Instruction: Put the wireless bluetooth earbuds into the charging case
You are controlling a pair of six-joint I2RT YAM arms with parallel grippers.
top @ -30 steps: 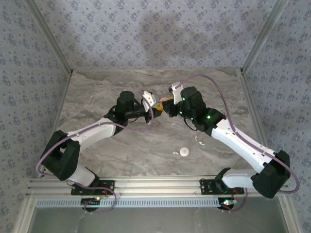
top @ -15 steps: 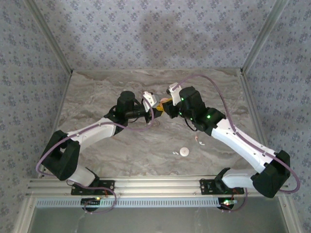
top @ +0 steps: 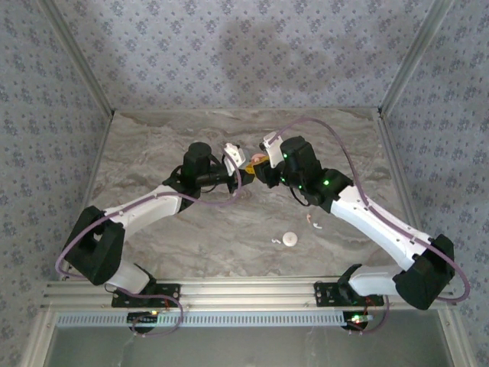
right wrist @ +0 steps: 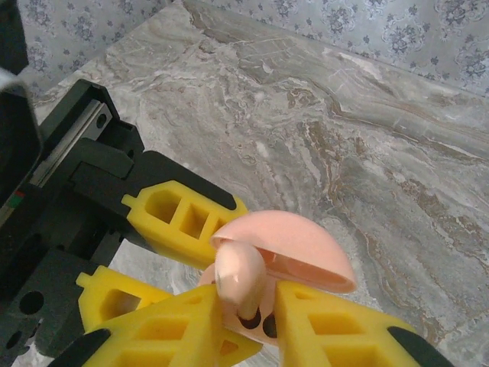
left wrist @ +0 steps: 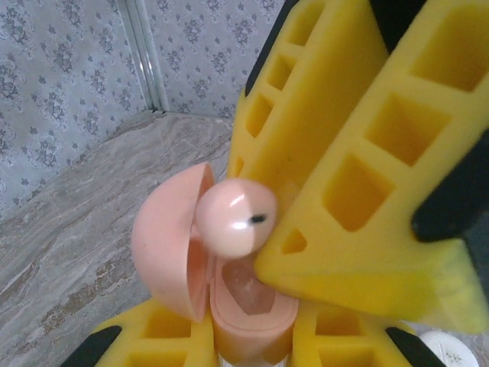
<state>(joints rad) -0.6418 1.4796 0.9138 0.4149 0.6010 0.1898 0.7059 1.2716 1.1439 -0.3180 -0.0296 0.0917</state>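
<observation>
My left gripper [top: 243, 165] is shut on a pink charging case [left wrist: 252, 310], held upright with its round lid [left wrist: 164, 245] swung open. My right gripper [right wrist: 248, 325] is part open around a pink earbud [right wrist: 241, 274], whose stem points down into one of two dark holes in the case body. In the left wrist view the earbud's round head [left wrist: 233, 214] sits just over the case's opening, pressed by a yellow right finger [left wrist: 344, 153]. Two tiny white curved earbuds [top: 276, 241] [top: 312, 222] lie on the table near the front.
A small white round disc [top: 289, 239] lies on the marble table [top: 153, 138] between the two white pieces. Patterned walls and metal frame posts close in the table at the back and sides. Both arms meet above the table's middle.
The right gripper has turned slightly beside the case in the left gripper. The left arm has barely moved.
</observation>
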